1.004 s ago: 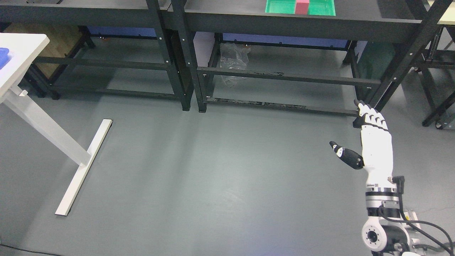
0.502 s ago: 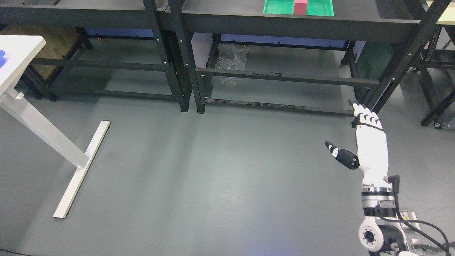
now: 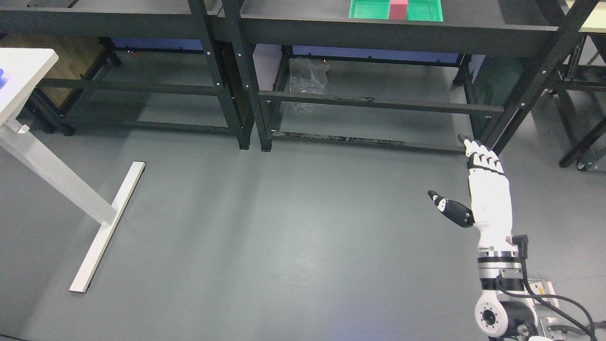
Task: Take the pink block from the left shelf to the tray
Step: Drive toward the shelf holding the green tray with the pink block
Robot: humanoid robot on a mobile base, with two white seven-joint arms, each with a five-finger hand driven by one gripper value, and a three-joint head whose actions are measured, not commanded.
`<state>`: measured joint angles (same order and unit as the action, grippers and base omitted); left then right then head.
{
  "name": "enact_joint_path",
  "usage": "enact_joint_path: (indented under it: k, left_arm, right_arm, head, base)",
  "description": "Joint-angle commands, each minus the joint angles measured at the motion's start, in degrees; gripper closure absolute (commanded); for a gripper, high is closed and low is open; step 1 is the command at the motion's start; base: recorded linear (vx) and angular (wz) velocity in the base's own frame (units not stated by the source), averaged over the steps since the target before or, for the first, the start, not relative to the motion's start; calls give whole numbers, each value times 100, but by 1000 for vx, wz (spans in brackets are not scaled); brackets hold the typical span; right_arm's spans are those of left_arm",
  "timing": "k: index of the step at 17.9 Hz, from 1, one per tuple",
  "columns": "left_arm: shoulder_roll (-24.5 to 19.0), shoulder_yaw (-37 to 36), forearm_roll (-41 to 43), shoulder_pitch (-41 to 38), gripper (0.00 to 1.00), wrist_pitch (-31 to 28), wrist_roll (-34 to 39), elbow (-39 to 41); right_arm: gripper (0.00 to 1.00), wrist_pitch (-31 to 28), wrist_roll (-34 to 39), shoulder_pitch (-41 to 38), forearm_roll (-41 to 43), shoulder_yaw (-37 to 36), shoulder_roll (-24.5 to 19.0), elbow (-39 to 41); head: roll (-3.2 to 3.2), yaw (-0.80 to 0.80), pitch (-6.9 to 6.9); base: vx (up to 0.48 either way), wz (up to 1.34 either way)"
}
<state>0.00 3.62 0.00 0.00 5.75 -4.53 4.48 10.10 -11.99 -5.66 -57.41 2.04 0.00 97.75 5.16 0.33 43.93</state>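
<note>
Far to the left of the robot hand stands a white bench (image 3: 21, 71), only its corner and T-shaped foot in view; a trace of blue shows at its edge, too little to identify. It is well apart from everything the task concerns.

Moving right, a black metal shelf unit (image 3: 118, 23) occupies the upper left, up and far left of the robot hand. Nothing can be made out on the part of it that shows. A second black shelf unit (image 3: 378, 33) adjoins it. Beneath that one, on the floor behind the lower rails, lies a crumpled clear plastic bag (image 3: 307, 80), up and left of the robot hand.

On the top board of the second unit sits a green tray (image 3: 367, 9), cut by the upper edge of the view. The pink block (image 3: 398, 9) stands in this tray, upright as far as can be told. Block and tray lie well above the robot hand and somewhat to its left, with no contact.

The right robot hand (image 3: 485, 189) hangs over bare grey floor (image 3: 284, 227) near the unit's right front leg, fingers extended straight, thumb splayed to the side, grasping nothing. Judged from this and the block in the tray, the posture is that of an empty hand after the placing. The left arm is not visible.
</note>
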Motion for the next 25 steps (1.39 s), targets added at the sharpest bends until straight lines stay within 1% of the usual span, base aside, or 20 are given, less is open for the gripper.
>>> enact_joint_path:
  k: [1, 25]
  left_arm:
    - [-100, 7, 9, -27, 0, 5, -4, 0]
    - [-100, 7, 9, -35, 0, 5, -4, 0]
  right_arm:
    - [0, 1, -5, -6, 10, 41, 100, -1]
    - [0, 1, -14, 38, 89, 103, 100, -1]
  head:
    - [0, 0, 0]
    - [0, 0, 0]
  base:
    - [0, 0]
    - [10, -33]
